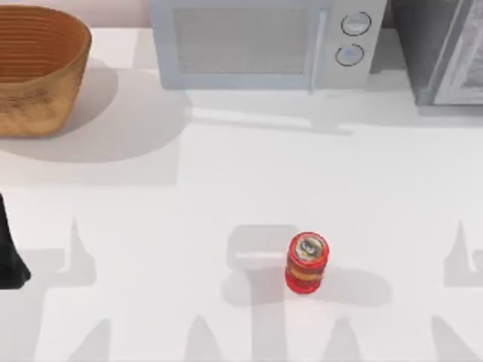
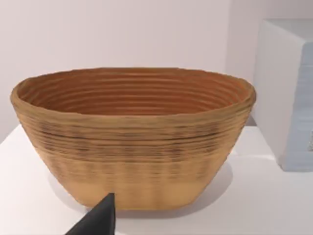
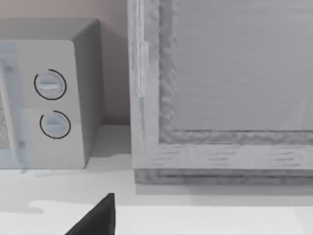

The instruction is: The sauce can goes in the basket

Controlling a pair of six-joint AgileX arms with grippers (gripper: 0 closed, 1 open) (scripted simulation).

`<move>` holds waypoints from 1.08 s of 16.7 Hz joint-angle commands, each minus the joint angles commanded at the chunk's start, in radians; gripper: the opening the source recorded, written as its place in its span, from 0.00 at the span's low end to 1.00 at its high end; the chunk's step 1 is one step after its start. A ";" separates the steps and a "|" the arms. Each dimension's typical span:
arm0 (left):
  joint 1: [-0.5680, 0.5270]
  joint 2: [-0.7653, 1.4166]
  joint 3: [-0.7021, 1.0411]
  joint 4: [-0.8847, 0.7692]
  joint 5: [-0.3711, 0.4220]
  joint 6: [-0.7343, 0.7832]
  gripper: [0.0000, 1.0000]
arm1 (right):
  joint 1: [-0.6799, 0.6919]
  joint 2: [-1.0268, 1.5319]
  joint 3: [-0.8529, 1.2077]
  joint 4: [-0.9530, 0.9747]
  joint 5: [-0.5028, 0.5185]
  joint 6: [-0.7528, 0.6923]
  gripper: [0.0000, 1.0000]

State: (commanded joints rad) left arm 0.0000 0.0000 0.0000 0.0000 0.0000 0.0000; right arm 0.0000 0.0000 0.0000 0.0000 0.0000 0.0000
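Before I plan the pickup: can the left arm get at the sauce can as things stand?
Probably yes. The sauce can stands upright on open table, nothing touching or crowding it. The left arm sits at the table's left edge, its tool facing the basket, which stands far back-left, off the path to the can.

Sauce can (image 1: 307, 262) stands upright, red with an orange band and gold-white top, out toward five o'clock on the counter. Basket (image 1: 36, 72), brown ribbed wicker with nothing inside, sits well apart at ten o'clock.
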 joint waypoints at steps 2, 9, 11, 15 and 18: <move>0.000 0.000 0.000 0.000 0.000 0.000 1.00 | 0.000 0.000 0.000 0.000 0.000 0.000 1.00; -0.058 0.267 0.060 0.188 0.113 0.020 1.00 | 0.000 0.000 0.000 0.000 0.000 0.000 1.00; -0.090 0.415 0.093 0.292 0.175 0.031 1.00 | 0.000 0.000 0.000 0.000 0.000 0.000 1.00; -0.167 0.773 0.171 0.540 0.325 0.059 1.00 | 0.000 0.000 0.000 0.000 0.000 0.000 1.00; -0.232 1.072 0.237 0.748 0.450 0.082 1.00 | 0.000 0.000 0.000 0.000 0.000 0.000 1.00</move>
State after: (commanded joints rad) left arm -0.2318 1.0717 0.2369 0.7478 0.4502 0.0821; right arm 0.0000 0.0000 0.0000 0.0000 0.0000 0.0000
